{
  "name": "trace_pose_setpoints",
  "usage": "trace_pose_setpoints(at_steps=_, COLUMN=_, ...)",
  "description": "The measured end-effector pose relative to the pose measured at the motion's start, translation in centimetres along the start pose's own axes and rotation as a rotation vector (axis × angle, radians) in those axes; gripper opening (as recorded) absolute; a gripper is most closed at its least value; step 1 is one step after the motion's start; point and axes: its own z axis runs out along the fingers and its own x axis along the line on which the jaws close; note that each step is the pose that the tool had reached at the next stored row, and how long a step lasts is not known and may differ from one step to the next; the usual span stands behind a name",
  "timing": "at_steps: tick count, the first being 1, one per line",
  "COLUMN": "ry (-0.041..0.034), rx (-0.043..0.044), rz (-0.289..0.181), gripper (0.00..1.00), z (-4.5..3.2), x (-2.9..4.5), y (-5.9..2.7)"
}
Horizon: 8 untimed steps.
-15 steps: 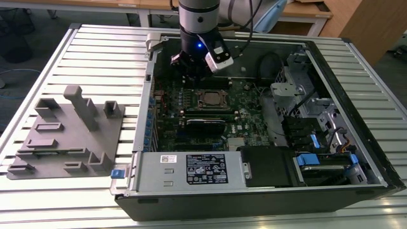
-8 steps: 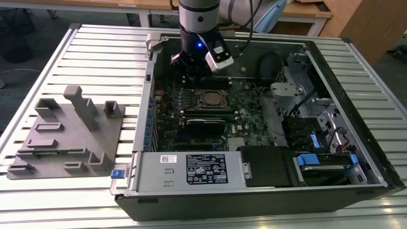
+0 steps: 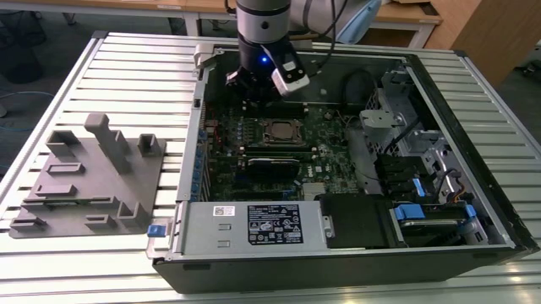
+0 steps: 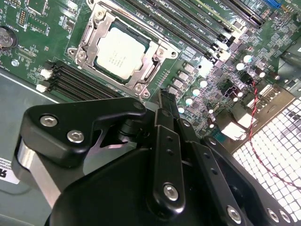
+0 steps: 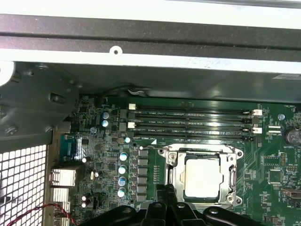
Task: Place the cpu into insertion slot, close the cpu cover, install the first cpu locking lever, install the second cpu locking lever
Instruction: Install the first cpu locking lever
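Beneath the cpu cover [image 4: 91,37] lies the cpu [image 4: 117,52] — edges hidden.

The cpu [image 4: 117,52], a pale silver-grey square, lies flat in the insertion slot [image 5: 233,157], just beside the memory slots [image 5: 188,123]. The cpu cover [image 4: 88,40], a silvery windowed frame, lies flat around the chip.

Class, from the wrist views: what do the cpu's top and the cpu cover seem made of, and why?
The cpu: likely metal, matte pale silver, with an even dull sheen. The cpu cover: probably thin stamped metal, brighter silver; its edges glint sharply.
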Motion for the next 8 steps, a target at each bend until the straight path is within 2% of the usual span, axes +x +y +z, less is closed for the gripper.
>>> trace_pose_setpoints(at_steps=8, ry=-0.0003, rx=0.0000, rz=0.000, gripper=0.11, z=0.01, x=0.51, y=0.17)
